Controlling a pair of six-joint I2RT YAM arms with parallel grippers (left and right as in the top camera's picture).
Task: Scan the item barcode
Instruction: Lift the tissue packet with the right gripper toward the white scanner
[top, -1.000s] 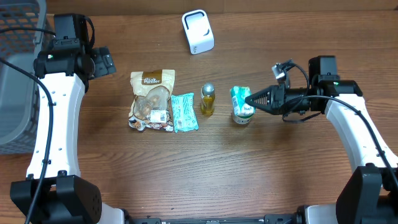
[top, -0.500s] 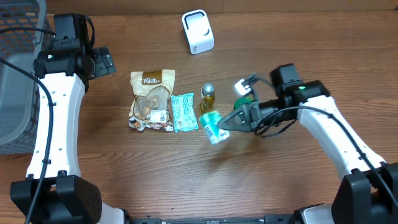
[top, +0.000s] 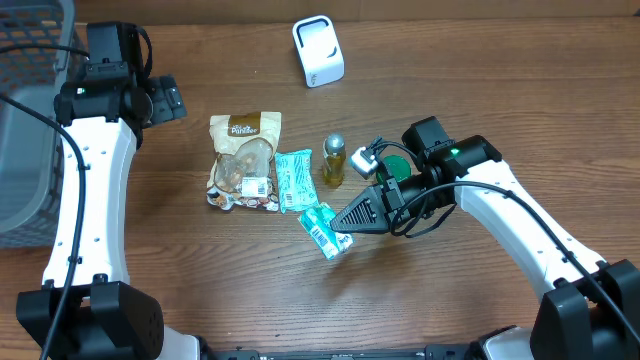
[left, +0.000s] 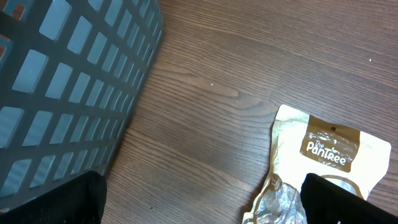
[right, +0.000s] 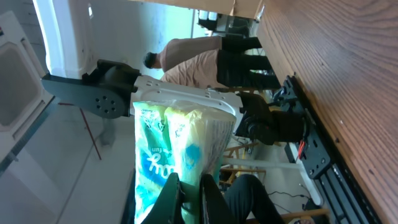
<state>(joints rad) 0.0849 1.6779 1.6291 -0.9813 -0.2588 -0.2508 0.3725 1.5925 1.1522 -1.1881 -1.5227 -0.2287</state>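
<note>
A Pantree pouch (top: 243, 160), a teal packet (top: 295, 180) and a small bottle (top: 334, 160) sit in 1 row.

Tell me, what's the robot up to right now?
Left fingers open, by basket. Right fingers shut on green packet, barcode facing up. Bottle stands between it and white scanner.

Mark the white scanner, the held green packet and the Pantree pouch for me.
white scanner (top: 318, 50), overhead view, its top face.
green packet (top: 322, 232), overhead view, its barcode side.
Pantree pouch (left: 328, 148), left wrist view, its brown label.
</note>
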